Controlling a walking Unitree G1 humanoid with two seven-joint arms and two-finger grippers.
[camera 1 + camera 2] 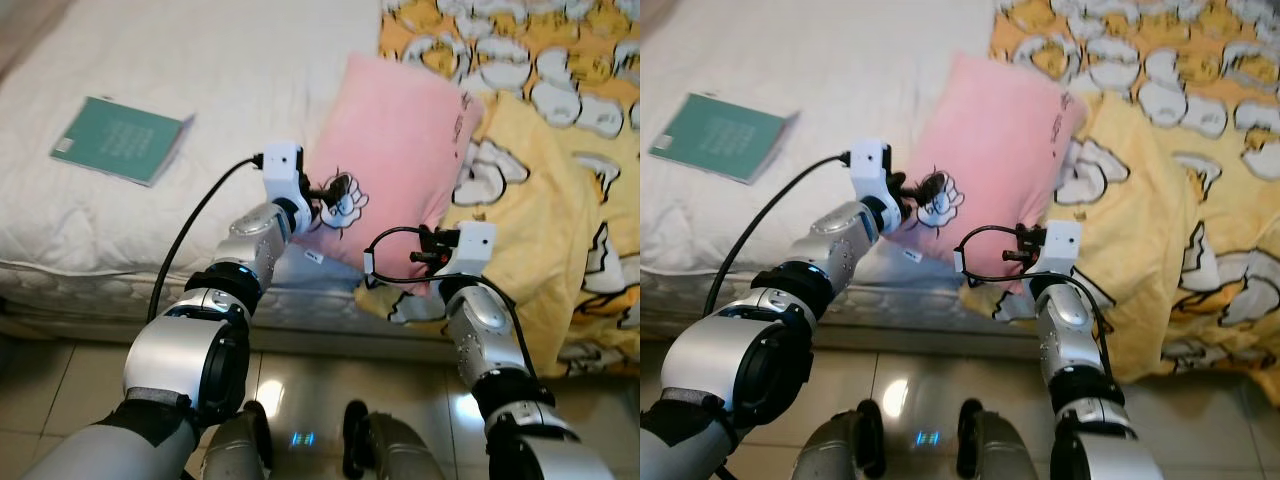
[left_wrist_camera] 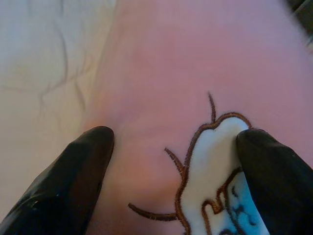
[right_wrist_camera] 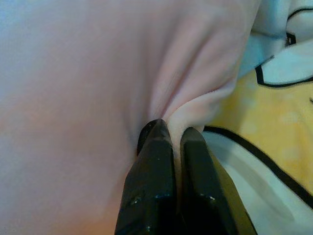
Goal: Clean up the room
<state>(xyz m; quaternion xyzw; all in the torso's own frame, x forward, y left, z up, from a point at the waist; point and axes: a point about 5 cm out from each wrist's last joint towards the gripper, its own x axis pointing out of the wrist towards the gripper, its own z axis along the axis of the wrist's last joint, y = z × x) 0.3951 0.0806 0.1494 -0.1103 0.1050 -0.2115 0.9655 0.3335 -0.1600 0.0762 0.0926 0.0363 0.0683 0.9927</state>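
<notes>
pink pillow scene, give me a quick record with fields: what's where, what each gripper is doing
surface: bed with white sheet
pink pillow: lies at the bed's near edge, partly on the yellow blanket
book: green book flat on the sheet, to the robot's left of the pillow, apart from it
left gripper: jaws open, fingers spread on the pillow's embroidered patch
right gripper: jaws shut, pinching a fold of the pillow's fabric near the blanket
floor: tiled floor below the bed edge
</notes>
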